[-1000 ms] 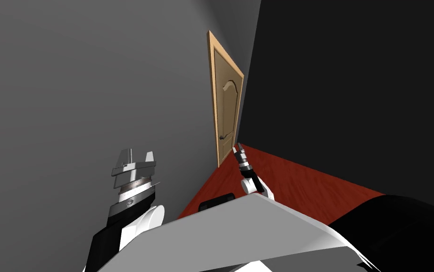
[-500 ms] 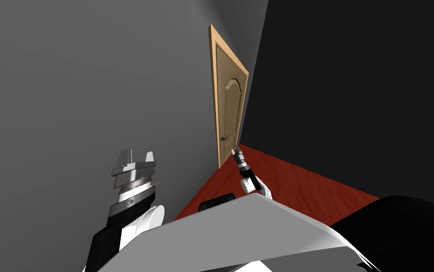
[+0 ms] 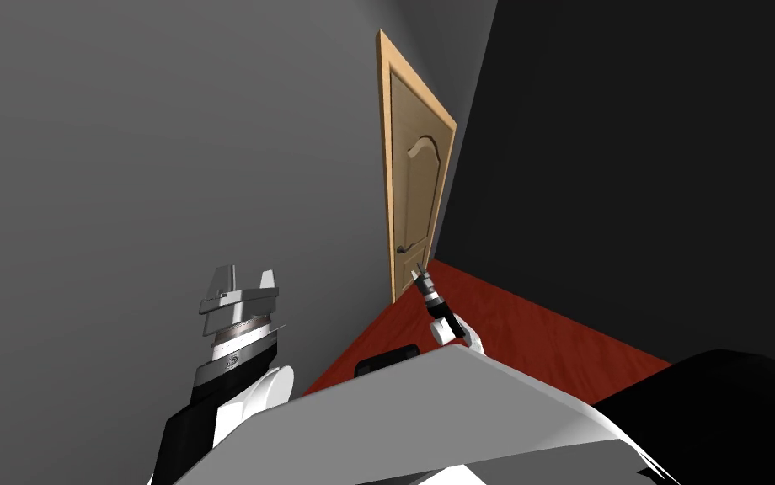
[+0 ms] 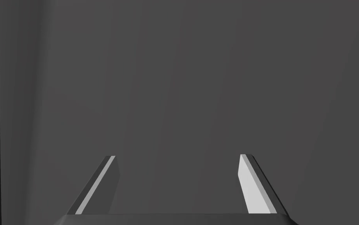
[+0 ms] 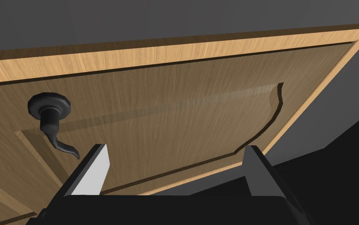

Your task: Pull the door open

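Wooden door (image 5: 198,117) | dark handle (image 5: 51,117) near right fingers (image 5: 96,174), spread wide | left fingers (image 4: 254,191) wide

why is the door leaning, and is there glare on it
Head view: the door leans with the walls, so the slant is the wide, rolled lens's, not its own. Right wrist view: even light, a paler band across the panel, no hard glare. Left wrist view: the open left pincer has one finger lit, the other shaded.

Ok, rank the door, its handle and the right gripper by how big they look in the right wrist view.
1. door
2. right gripper, though nearness to the camera enlarges it
3. handle, clearly smallest
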